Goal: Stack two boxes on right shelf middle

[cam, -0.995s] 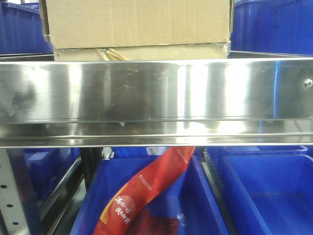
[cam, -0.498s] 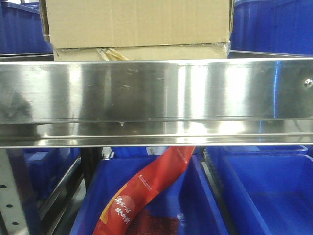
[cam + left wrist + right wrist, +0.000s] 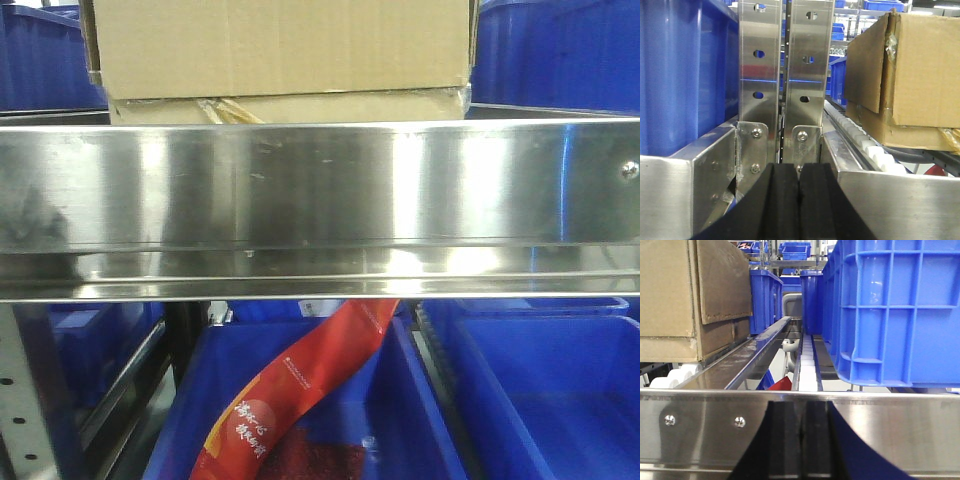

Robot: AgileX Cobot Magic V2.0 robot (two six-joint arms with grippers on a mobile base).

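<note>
The tall brown box (image 3: pixel 280 45) sits on the flat thin box (image 3: pixel 290 107), stacked on the steel shelf behind its mirror-like front rim (image 3: pixel 320 200). The stack also shows at the right of the left wrist view, tall box (image 3: pixel 920 65) over flat box (image 3: pixel 900 132), and at the left of the right wrist view (image 3: pixel 685 295). My left gripper (image 3: pixel 799 200) is shut and empty, in front of the shelf's left corner post. My right gripper (image 3: pixel 801 440) is shut and empty, just in front of the shelf rim (image 3: pixel 890 430), right of the boxes.
Blue bins flank the stack on the shelf, one on the left (image 3: pixel 685 75) and one on the right (image 3: pixel 895 310). Below the shelf are more blue bins (image 3: pixel 540 390), one holding a red packet (image 3: pixel 300 390). White rollers (image 3: pixel 875 150) line the shelf bed.
</note>
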